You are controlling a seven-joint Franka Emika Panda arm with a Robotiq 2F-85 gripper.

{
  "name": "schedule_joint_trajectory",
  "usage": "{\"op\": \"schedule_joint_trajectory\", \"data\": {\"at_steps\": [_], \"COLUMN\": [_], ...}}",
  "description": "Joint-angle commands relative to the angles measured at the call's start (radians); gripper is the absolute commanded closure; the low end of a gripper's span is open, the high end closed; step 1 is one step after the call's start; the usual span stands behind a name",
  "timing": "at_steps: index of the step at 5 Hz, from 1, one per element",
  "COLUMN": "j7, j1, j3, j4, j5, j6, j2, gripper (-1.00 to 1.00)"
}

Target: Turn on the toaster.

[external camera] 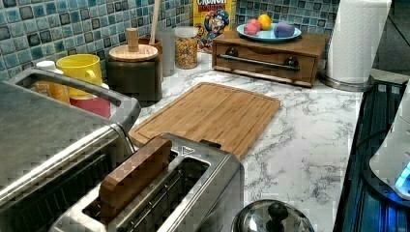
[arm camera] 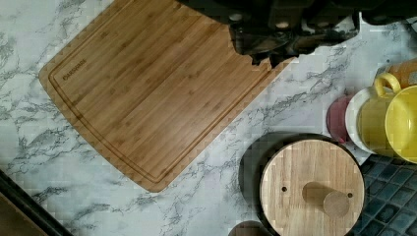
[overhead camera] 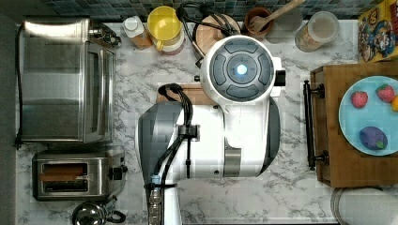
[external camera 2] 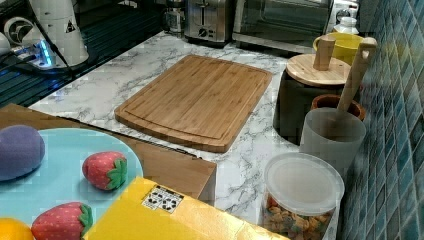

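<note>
The toaster (overhead camera: 77,176) is a small brushed-steel box at the lower left of the top view, right beside the toaster oven. A wooden slice (external camera: 135,176) stands in one of its two slots, and its black lever (overhead camera: 116,173) is on the end facing the counter's middle. The toaster (external camera 2: 207,20) also appears far back in the right view. My arm (overhead camera: 225,117) hangs over the middle of the counter. In the wrist view my gripper (arm camera: 270,34) is a dark mass high above a corner of the cutting board (arm camera: 157,93), well away from the toaster.
A large toaster oven (overhead camera: 65,79) stands beside the toaster, and a steel lidded pot (overhead camera: 89,213) sits on its other side. Yellow mug (overhead camera: 164,26), wood-lidded canister (arm camera: 312,189), jars and a wooden box with a blue plate (overhead camera: 371,115) line the counter's edges.
</note>
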Motion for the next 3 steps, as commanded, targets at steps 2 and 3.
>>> {"op": "schedule_joint_trajectory", "data": {"at_steps": [2,3], "j7": [-0.043,-0.077], "j1": [0.016,0.055], "j3": [0.015,0.053], "j4": [-0.06,-0.174], "j5": [0.019,0.014], "j6": [0.057,0.128], "j2": [-0.029,-0.097], "gripper": [1.0,1.0]}}
